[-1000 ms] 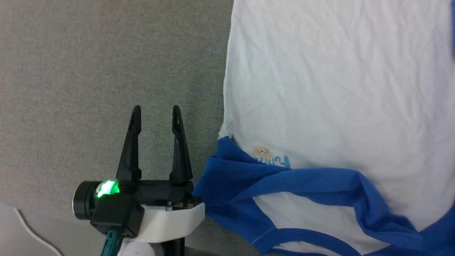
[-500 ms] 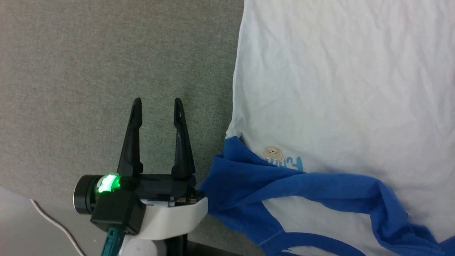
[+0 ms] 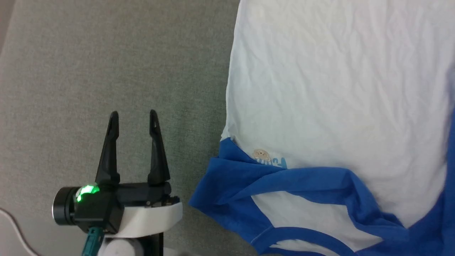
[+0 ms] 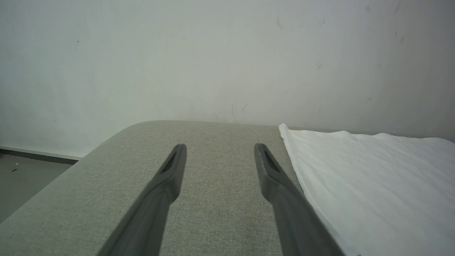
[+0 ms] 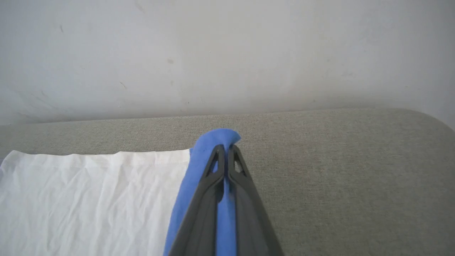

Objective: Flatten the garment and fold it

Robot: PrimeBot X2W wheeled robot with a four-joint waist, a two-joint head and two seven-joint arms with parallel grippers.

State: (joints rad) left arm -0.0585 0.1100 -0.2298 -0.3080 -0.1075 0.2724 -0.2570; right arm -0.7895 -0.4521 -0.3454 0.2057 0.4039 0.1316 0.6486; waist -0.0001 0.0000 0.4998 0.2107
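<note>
The garment, a white T-shirt with royal-blue sleeves and neckband, lies spread on the grey padded table; a small bear picture and blue lettering sit by the bunched blue sleeve. My left gripper hovers open over bare table, left of the shirt's edge, nothing between its fingers. In the right wrist view my right gripper is shut on a fold of blue garment fabric, lifted beside the white body.
A pale wall rises behind the table's far rounded edge. A white cable lies at the lower left corner off the table. Bare grey surface stretches left of the shirt and right of the held blue fabric.
The head camera has shifted between frames. My left gripper stays open. Blue fabric now shows along the head view's right edge beside the shirt.
</note>
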